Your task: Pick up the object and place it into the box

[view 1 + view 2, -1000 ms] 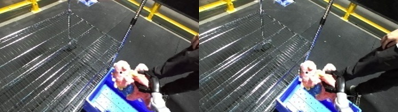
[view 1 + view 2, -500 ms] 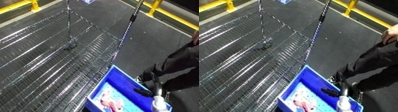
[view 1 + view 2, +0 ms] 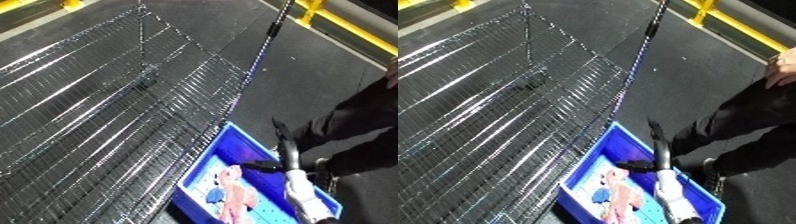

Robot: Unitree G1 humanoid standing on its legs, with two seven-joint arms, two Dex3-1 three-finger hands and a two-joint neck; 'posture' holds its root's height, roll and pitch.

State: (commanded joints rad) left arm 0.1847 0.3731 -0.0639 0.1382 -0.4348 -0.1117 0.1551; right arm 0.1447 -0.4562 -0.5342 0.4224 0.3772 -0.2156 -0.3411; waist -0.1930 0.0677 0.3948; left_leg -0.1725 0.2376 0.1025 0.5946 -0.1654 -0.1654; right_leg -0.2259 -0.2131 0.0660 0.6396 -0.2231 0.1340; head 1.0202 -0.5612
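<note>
One toy (image 3: 236, 192), pink with a small blue patch, is seen lying on the floor of the blue bin (image 3: 213, 151), toward its near end, with no hand touching it. Only the right hand (image 3: 656, 148) is shown; it is held above the bin's right rim, clear of the toy, with black fingers (image 3: 653, 131) extended and spread rather than curled, and nothing is pinched between them. The left hand is not shown in either view. The bin is set on dark flooring, just beside the right edge of a wire rack (image 3: 115, 115) that fills the left of both views. Yellow rails (image 3: 351, 22) are visible at the upper right. The toy is judged to be a soft, stuffed item: light, compliant under the fingers, not fragile, and unlikely to slip because of its fabric surface. Its exact form cannot be made out. Should it need to be taken up again, a grip around the thick middle of the body is advised, since thin limbs or ends would be expected to fold and let the body swing. A soft item of this kind is expected to settle where it is dropped without bouncing. With the toy inside the bin and the hand free, the placement is judged to be complete.
</note>
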